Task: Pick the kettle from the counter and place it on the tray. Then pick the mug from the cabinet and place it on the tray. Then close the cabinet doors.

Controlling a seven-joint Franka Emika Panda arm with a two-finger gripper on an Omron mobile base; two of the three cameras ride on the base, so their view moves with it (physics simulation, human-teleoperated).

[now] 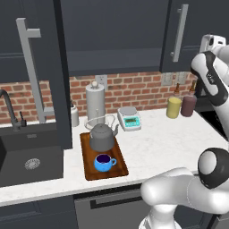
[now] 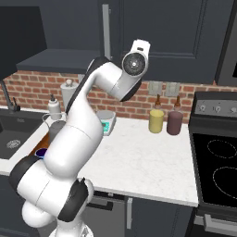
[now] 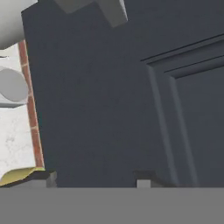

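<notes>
Nearest, low in the left base frame: one tray [image 1: 89,171] on the counter [image 1: 165,138], holding one kettle [image 1: 102,137] and one mug [image 1: 103,162], touching neither. One cabinet door [image 1: 33,67] swung open at left, one shut door [image 1: 185,33] upper right. Gripper [image 3: 95,180] against a dark panel, tips spread apart.

Arm [image 2: 78,134] rises from the base, upper link leaning up and forward, elbow bent high, forearm reaching across to the wrist [image 2: 134,62] at upper-cabinet height. From the left base camera the forearm [image 1: 212,82] stands near vertical at the right edge, hand at its top. Gripper [image 3: 95,181]: just the two light grey fingertips [image 3: 143,180] poke up, set apart; whether they are spread or clamped isn't readable.
</notes>
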